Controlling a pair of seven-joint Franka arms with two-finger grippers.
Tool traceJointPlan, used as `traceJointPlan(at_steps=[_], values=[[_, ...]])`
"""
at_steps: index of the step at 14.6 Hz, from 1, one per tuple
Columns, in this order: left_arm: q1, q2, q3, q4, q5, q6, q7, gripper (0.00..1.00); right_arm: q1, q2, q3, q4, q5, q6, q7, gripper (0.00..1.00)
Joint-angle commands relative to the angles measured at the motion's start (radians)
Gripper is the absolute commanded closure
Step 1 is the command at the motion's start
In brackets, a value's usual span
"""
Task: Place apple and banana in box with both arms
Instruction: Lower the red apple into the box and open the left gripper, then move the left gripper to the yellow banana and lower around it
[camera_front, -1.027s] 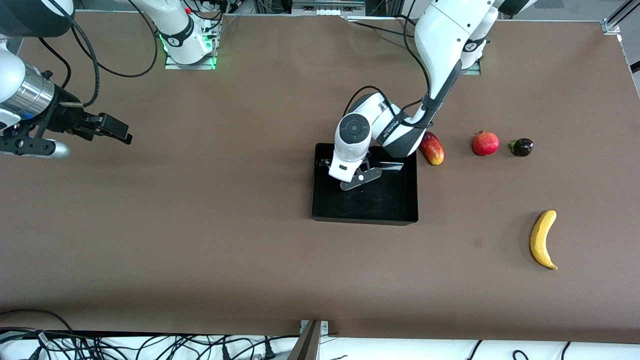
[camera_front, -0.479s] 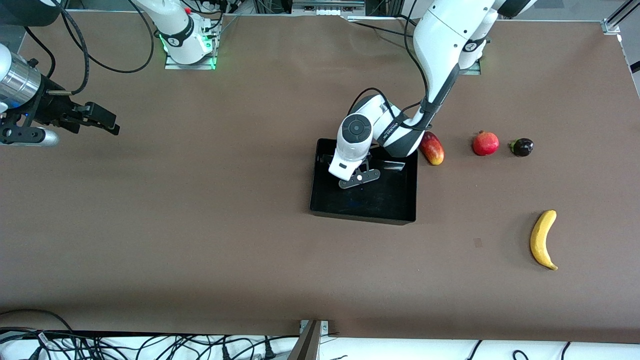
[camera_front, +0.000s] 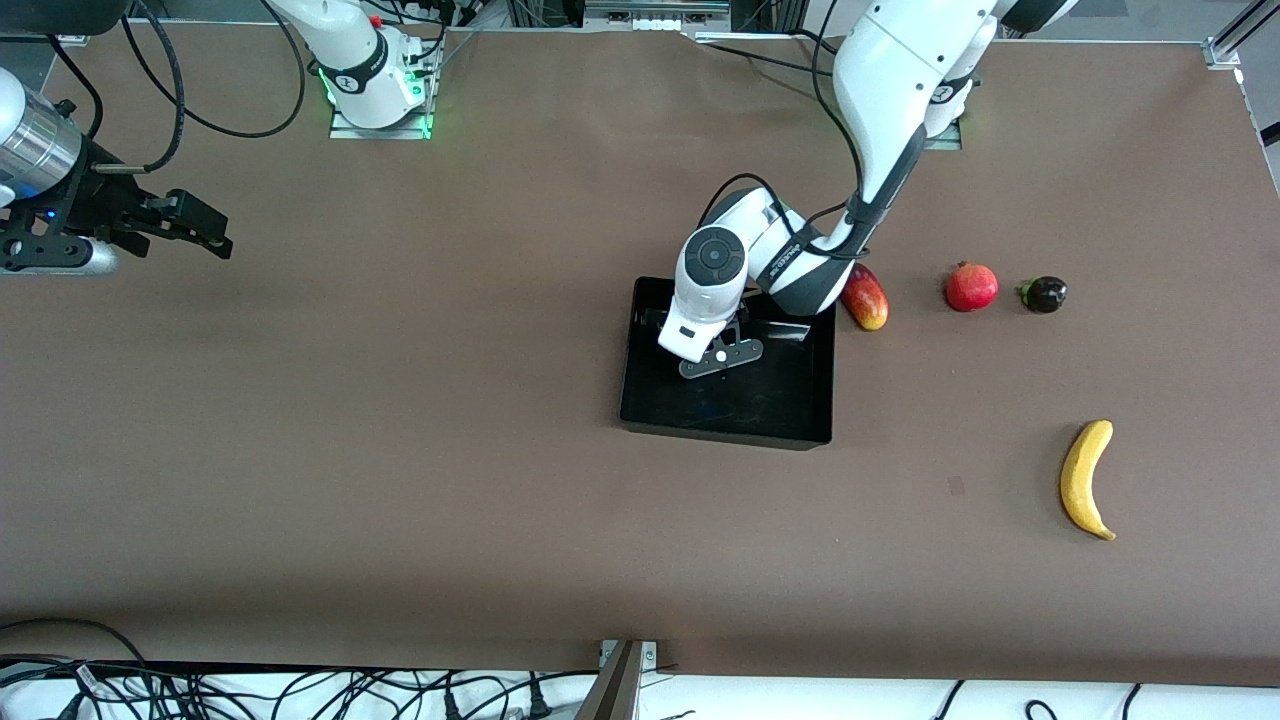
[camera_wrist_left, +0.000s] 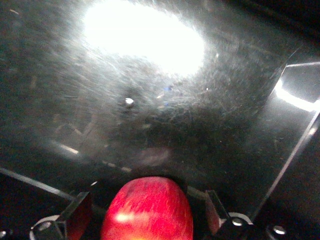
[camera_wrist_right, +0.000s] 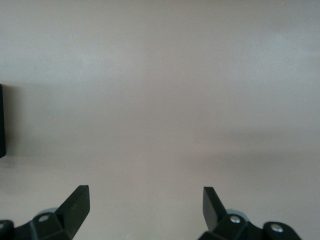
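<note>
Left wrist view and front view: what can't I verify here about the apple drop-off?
- Front view: the apple is hidden under the left arm's wrist over the box.
- Left wrist view: the apple is cut off by the frame edge between the left gripper fingers; contact with the box floor cannot be told.
- Glare washes out part of that floor.
- Right gripper waits open over bare table.

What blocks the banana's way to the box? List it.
Nothing visible. The banana lies on bare table toward the left arm's end, nearer the front camera than the box. The left gripper is open around the apple in the box; the right gripper waits open.
</note>
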Motion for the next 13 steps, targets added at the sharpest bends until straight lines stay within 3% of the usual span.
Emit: traceJointPlan(at_steps=[1,3,6,11,13], values=[[0.226,-0.093,-0.166,0.093,0.021,-0.236,0.067,0.00,-0.023,-0.021,0.022,-0.019,-0.019,0.018,-0.035,0.00],[0.396,-0.094,-0.273,0.185,0.031,-0.394,0.162,0.00,-0.023,-0.014,0.022,0.003,-0.016,0.005,-0.043,0.00],[0.529,-0.105,-0.284,0.246,0.062,-0.501,0.385,0.00,-0.020,-0.014,0.024,0.026,-0.021,-0.039,-0.043,0.00],[0.737,-0.113,-0.274,0.247,0.174,-0.492,0.744,0.00,-0.029,0.019,0.019,0.075,-0.024,-0.047,-0.046,0.00],[0.807,-0.087,-0.262,0.246,0.232,-0.428,0.886,0.00,-0.029,0.019,0.019,0.076,-0.028,-0.047,-0.043,0.00]])
